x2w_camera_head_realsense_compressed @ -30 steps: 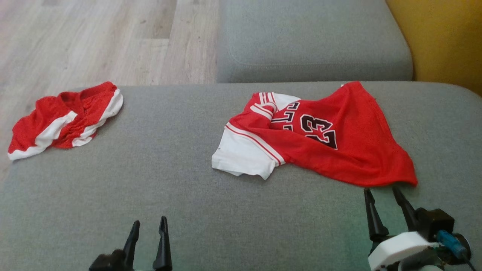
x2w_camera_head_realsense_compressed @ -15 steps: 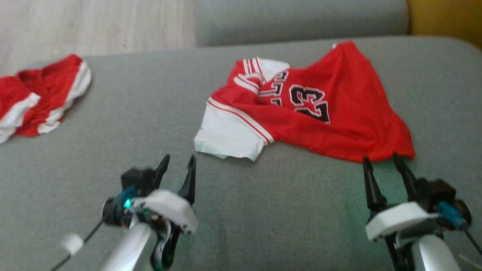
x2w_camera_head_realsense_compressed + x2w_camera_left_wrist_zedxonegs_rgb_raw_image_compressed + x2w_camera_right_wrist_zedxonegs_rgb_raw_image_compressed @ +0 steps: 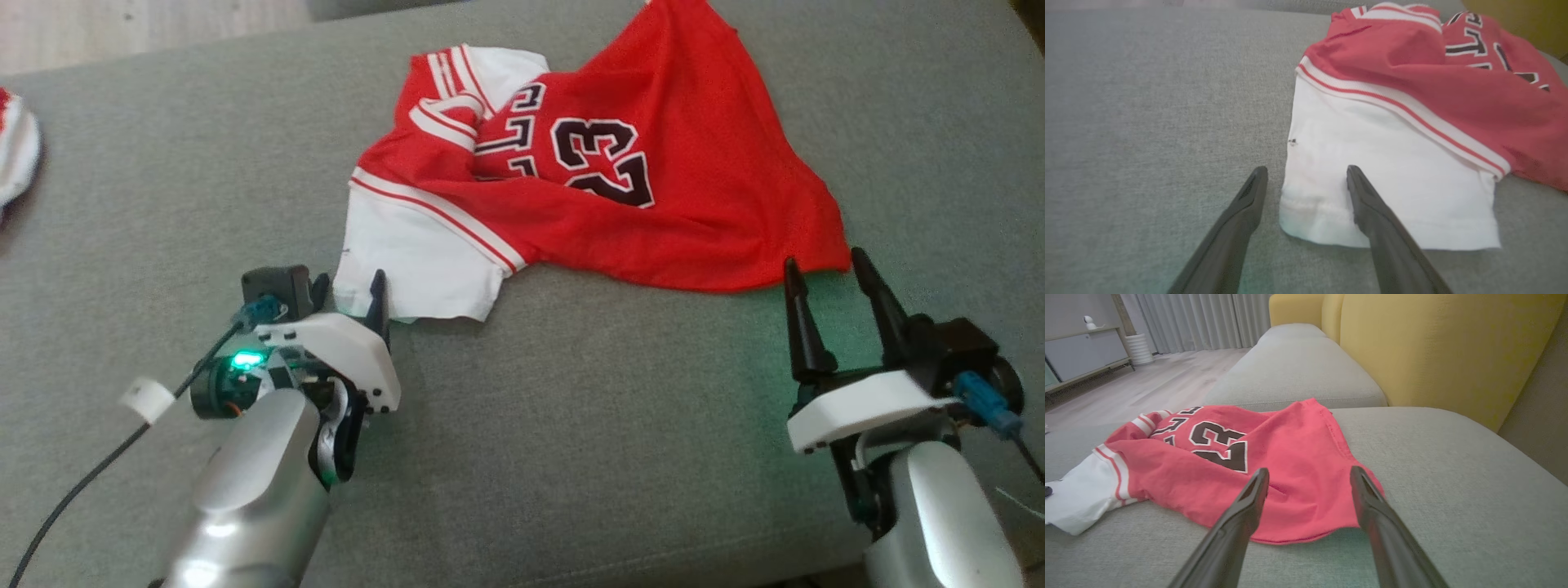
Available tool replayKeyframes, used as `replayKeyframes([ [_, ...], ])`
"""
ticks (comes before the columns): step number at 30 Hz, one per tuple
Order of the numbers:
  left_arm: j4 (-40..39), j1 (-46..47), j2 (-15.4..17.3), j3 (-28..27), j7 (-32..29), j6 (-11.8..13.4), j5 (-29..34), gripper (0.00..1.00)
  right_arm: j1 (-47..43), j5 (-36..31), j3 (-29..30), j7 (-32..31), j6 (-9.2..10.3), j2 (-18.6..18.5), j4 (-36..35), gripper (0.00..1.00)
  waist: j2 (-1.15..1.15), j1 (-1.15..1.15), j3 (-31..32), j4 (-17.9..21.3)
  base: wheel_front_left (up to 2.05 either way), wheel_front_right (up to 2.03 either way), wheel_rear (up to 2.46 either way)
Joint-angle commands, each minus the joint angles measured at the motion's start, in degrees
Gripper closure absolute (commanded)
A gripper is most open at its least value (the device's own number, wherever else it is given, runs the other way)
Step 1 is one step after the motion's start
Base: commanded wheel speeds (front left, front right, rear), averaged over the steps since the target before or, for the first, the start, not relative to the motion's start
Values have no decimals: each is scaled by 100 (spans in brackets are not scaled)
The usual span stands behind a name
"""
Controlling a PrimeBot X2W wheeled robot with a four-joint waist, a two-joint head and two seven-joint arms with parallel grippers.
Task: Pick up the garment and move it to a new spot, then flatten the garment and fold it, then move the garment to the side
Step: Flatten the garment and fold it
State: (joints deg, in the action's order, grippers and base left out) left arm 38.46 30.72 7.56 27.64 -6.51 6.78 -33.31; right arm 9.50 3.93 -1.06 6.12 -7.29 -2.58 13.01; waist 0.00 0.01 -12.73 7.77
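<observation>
The garment [image 3: 678,188] is a red jersey with a black "23" and a white sleeve [image 3: 416,261], lying crumpled on the grey sofa cushion [image 3: 588,425]. My left gripper [image 3: 351,284] is open at the sleeve's near left corner. In the left wrist view the sleeve [image 3: 1404,171] has its corner between my left gripper's [image 3: 1306,171] spread fingers, the right one lying over the cloth. My right gripper [image 3: 824,261] is open at the red hem's near right corner. In the right wrist view the hem [image 3: 1306,506] lies between my right gripper's spread fingers.
A second red and white garment [image 3: 18,151] lies at the cushion's far left edge. Wooden floor [image 3: 122,24] runs beyond it. A yellow sofa back [image 3: 1433,347] stands to the right, with another grey cushion [image 3: 1294,367] behind the jersey.
The head camera has tilted down, shifting the whole picture. My left arm has come forward from the bottom edge up to the white sleeve. The right gripper has stayed at the hem corner.
</observation>
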Motion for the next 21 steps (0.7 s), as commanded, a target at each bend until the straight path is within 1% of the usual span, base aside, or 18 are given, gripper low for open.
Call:
replayKeyframes([
  [1,-81,251,126,-208,-48,78,-18,0,199,-70,-69,92,-20,-30,-192,0,0,-1,-100,102,0,0,0],
  [5,19,251,143,-118,-262,157,18,0,240,-127,90,86,-20,-30,-179,0,0,-1,-145,138,0,0,0],
  [6,14,232,136,-90,-314,159,18,4,258,-143,159,65,-20,-30,-162,0,0,-1,-153,142,0,0,0],
  [7,-7,209,125,-64,-356,156,14,35,281,-181,245,32,-20,-30,-139,0,0,-1,-162,143,0,0,0],
  [8,-43,185,115,-43,-381,155,11,62,311,-232,354,-21,-20,-30,-106,0,0,-1,-172,140,0,0,0],
  [9,-88,164,110,-30,-395,158,6,100,354,-298,469,-98,-20,-30,-57,0,0,-1,-182,134,0,0,0],
  [14,-491,26,136,-27,-272,202,3,100,699,-550,953,-500,-20,-30,281,0,0,-1,-205,53,0,0,0],
  [18,-977,-123,235,-96,-111,312,15,100,1043,-859,1339,-782,-20,-30,762,0,0,-1,-236,-70,0,0,0],
  [21,-1372,-278,320,-154,-12,408,20,100,1192,-1090,1490,-949,-20,-30,1101,0,0,-1,-228,-172,0,0,0],
])
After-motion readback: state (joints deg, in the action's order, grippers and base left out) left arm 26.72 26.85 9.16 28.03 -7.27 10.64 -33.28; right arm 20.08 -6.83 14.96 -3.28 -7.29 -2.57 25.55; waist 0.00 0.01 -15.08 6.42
